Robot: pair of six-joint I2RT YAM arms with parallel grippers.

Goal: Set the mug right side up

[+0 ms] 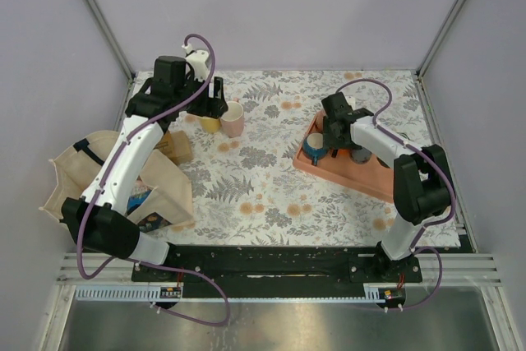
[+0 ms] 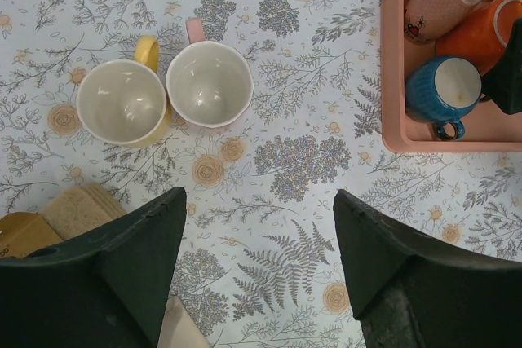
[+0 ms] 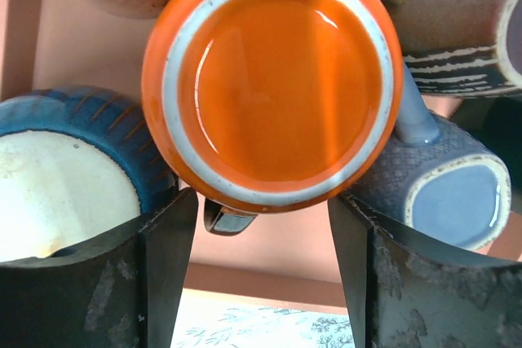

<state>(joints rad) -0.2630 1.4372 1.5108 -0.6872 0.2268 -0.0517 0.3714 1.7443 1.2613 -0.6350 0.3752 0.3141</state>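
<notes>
An orange mug (image 3: 273, 87) stands upside down in the pink tray (image 3: 269, 258), its glazed base and pale foot ring facing the right wrist camera. My right gripper (image 3: 261, 201) hangs right over it with its jaws apart. One finger is on each side of the base's near edge, and neither presses on it. From above, that gripper (image 1: 333, 141) covers most of the mug. My left gripper (image 2: 259, 201) is open and holds nothing. It hovers over the flowered cloth near the back left (image 1: 215, 103). The orange mug (image 2: 489, 34) also shows in the left wrist view.
The tray (image 1: 345, 177) also holds a blue mug (image 3: 57, 177), a grey-blue mug (image 3: 457, 193) standing upside down, a brown striped one (image 3: 465, 30) and a speckled pink one (image 2: 444, 2). A yellow mug (image 2: 122, 103) and a pink mug (image 2: 210, 85) stand upright together. A cloth bag (image 1: 82, 178) sits at the left.
</notes>
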